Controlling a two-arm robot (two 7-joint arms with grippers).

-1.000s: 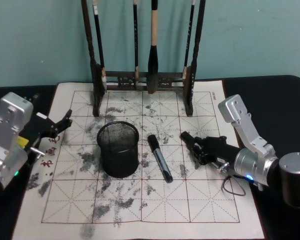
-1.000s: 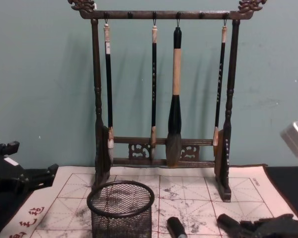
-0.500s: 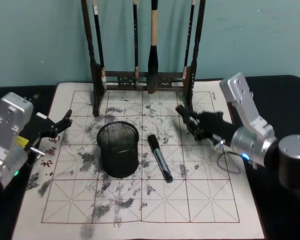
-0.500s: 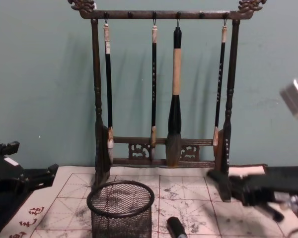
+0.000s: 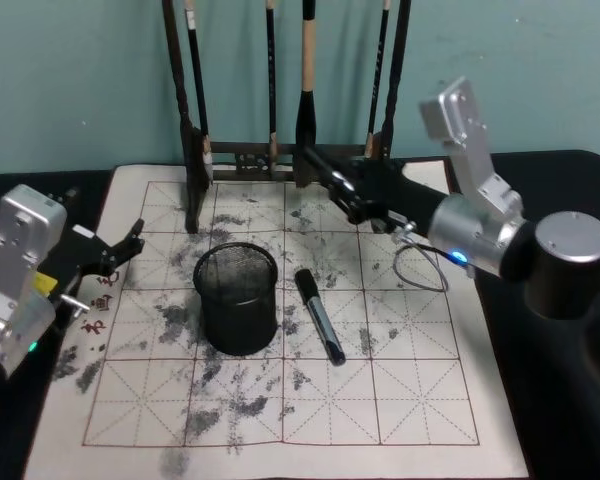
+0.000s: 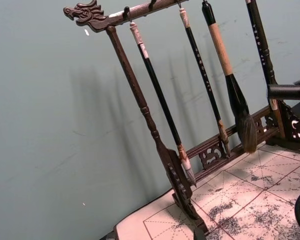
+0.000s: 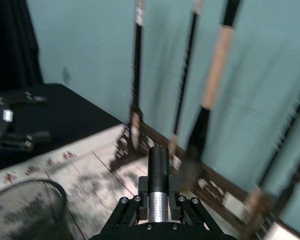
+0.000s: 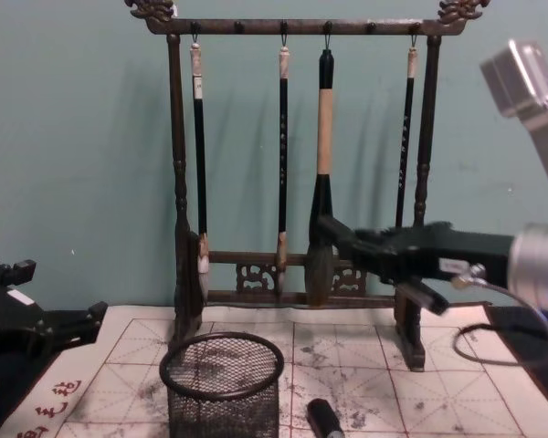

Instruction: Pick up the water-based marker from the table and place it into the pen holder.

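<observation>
Head view: we see a black water-based marker (image 5: 318,315) lying on the paper mat (image 5: 420,400), just right of the round black wire-mesh pen holder (image 5: 238,297). The right gripper (image 5: 332,187), fingers apart, hovers before the dark wooden brush rack (image 5: 245,157). The left gripper (image 5: 128,250), fingers apart, rests at the mat's left edge. Chest view: the marker's end shows beside the holder.

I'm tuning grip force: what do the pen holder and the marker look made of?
The pen holder: matte black metal wire mesh, see-through walls under a solid rim. The marker: probably plastic, smooth black barrel with a faint sheen. The right gripper hovers open near the brush rack.
</observation>
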